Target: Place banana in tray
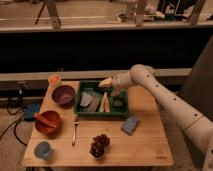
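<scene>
Banana [104, 102] in tray [101, 113], below gripper [106, 83].

Banana [104, 102]: slim, pale yellow, lying lengthwise inside the tray near its middle. Tray [101, 113]: dark green, rectangular, raised sides, resting flat on the wooden table. Gripper [106, 83]: above the tray's rear edge.

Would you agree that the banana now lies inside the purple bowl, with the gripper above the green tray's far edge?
Not quite: the banana lies inside the dark green tray, not in the purple bowl, which sits to the tray's left. The camera view shows this. The rest holds: the gripper is above the tray's far edge.
</scene>
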